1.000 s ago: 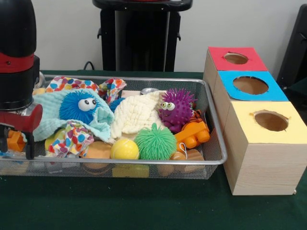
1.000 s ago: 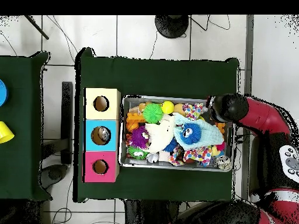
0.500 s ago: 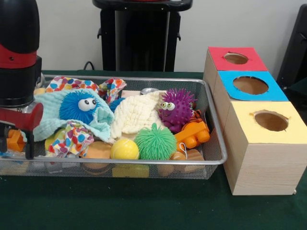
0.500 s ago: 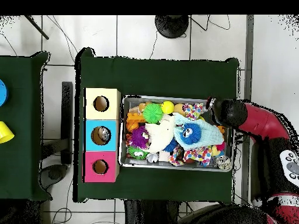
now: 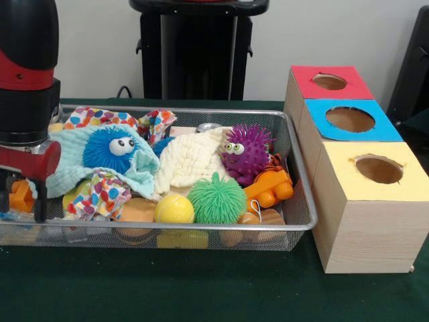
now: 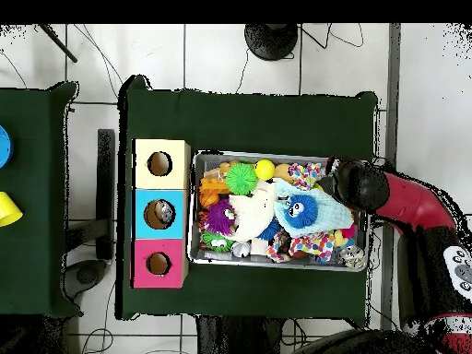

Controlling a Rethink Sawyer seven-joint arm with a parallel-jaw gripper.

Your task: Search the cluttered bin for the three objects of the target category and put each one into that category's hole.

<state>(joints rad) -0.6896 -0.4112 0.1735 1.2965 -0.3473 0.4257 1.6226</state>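
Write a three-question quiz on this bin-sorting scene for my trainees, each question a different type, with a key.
1. True or false: the fuzzy purple ball with eyes lies inside the wire mesh bin.
2. Which wooden box is nearest the camera in the front view: A red-topped, B blue-topped, C yellow-topped?
3. Fill in: the smooth yellow ball sits beside the spiky ____ ball.

Key: 1 true; 2 C; 3 green.

A wire bin [image 5: 303, 201] sits on the surface [image 5: 201, 288] with three holed boxes [image 5: 365, 201] in a row just right of it. Inside, a spiky ball [image 5: 216, 199] lies near, a fuzzy creature [image 5: 246, 151] behind it, cloths [image 5: 100, 168] left.
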